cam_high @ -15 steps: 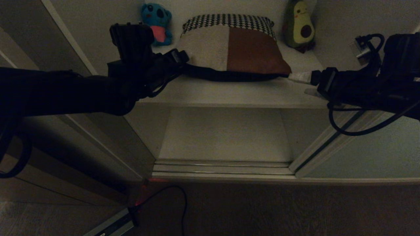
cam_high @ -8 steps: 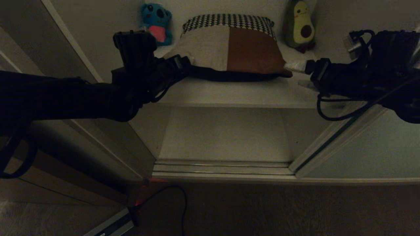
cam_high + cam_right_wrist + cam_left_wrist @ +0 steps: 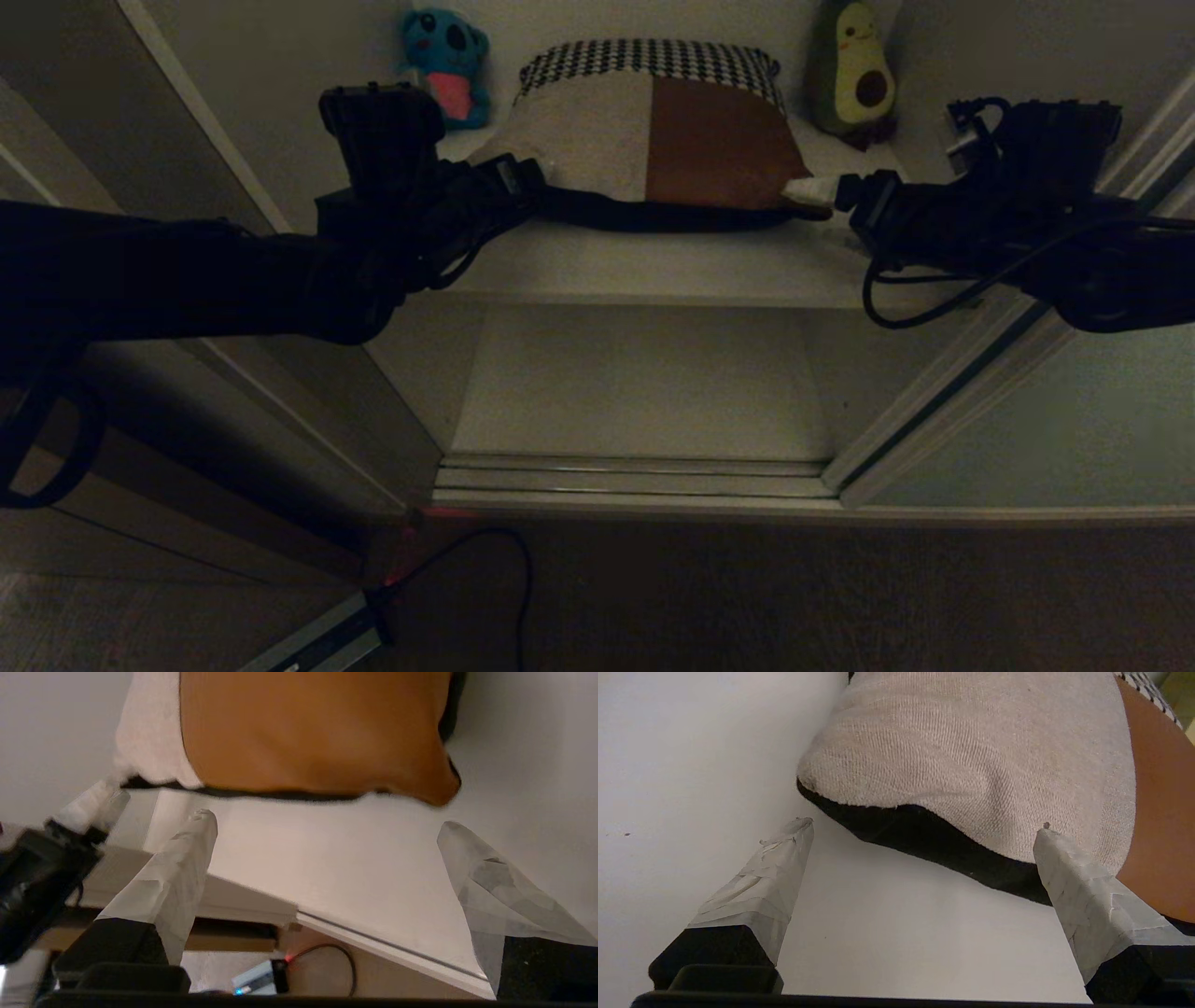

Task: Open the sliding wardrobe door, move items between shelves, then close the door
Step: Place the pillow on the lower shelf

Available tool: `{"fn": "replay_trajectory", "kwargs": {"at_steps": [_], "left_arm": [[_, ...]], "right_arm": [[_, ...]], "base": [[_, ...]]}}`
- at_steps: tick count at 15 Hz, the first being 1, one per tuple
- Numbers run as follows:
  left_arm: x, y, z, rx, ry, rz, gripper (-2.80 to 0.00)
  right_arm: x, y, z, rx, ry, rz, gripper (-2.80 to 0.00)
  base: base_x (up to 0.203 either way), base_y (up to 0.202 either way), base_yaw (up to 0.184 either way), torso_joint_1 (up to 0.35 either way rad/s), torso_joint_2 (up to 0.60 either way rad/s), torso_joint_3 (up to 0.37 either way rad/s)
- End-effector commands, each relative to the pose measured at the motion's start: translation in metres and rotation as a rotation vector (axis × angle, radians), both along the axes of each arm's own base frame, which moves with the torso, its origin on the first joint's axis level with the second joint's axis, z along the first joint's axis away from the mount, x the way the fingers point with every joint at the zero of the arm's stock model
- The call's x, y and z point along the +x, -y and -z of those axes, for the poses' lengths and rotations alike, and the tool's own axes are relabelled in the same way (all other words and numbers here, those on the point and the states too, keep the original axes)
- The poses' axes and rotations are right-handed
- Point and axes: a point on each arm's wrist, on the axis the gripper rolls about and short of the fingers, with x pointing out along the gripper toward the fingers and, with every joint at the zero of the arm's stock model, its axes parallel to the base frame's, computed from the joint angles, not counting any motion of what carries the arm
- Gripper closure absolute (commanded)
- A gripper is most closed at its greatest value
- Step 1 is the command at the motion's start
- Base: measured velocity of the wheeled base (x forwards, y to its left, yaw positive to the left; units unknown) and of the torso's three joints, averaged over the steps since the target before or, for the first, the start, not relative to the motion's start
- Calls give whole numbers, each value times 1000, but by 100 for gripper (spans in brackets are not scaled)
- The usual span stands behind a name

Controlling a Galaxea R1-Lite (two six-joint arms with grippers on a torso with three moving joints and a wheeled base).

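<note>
One cushion lies on the upper shelf. It is cream with a brown band and a houndstooth one, and its black back shows beneath. My left gripper is open at the cushion's front left corner, jaws wide, fingertips just short of the fabric. Open as well, my right gripper is at the front right corner, by the brown band. The sliding wardrobe door stands slid aside on the right. The lower shelf is bare.
A blue plush and an avocado plush stand at the back of the upper shelf. The ribbed floor track runs below the opening. A grey power brick with its cable lies on the floor.
My right gripper has moved left and inward, up to the cushion's right front corner. The left gripper has stayed at the left corner.
</note>
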Motion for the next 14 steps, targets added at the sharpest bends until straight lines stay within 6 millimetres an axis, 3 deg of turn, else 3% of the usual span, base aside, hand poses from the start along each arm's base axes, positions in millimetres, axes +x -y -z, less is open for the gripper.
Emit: {"fn": "replay_trajectory", "kwargs": {"at_steps": [1, 6, 14], "left_arm": [[-2, -1, -4, -4, 9, -1, -280], [-2, 0, 0, 11, -2, -1, -280], [-2, 3, 2, 17, -4, 5, -280]], "right_arm": [[8, -1, 1, 24, -7, -5, -280], [22, -2, -9, 73, 23, -8, -280], [36, 2, -1, 77, 22, 7, -280]], "base": [[0, 0, 0, 0, 0, 0], [0, 0, 0, 0, 0, 0], [0, 0, 0, 0, 0, 0]]}}
